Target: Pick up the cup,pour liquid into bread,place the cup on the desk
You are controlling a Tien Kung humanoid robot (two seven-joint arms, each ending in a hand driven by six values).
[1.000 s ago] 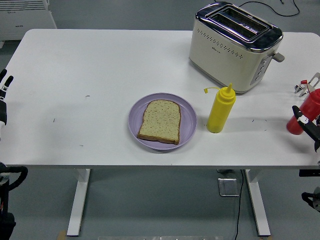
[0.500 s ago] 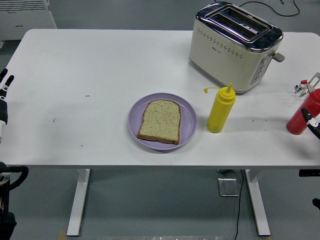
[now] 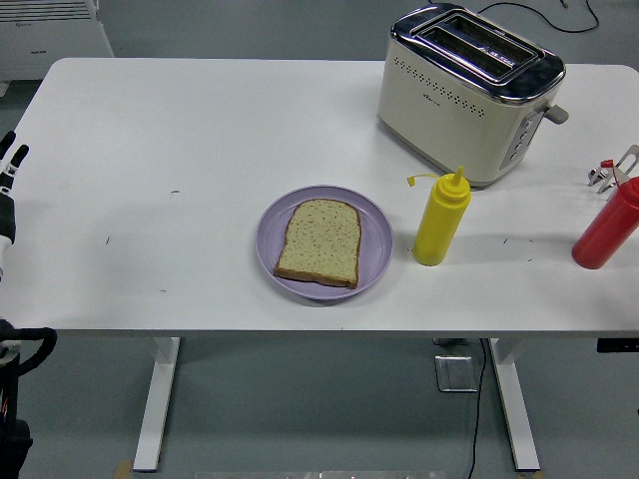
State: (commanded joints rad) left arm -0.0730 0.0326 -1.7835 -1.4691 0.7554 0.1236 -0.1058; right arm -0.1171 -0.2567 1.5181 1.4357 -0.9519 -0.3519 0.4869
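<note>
Head view: right hand gone from the red bottle (image 3: pixel 609 234); left hand (image 3: pixel 8 190) unmoved at table edge, fingers unclear.

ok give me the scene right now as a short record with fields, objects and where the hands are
table: white table
plate: purple plate, centre front
bread: one slice of bread flat on the plate
yellow bottle: yellow squeeze bottle upright, right of the plate, cap open
red bottle: red squeeze bottle at the right edge, nothing holding it
toaster: toaster at far right, slots empty
left hand: left hand at the left edge, holding nothing
right hand: not in view
</note>
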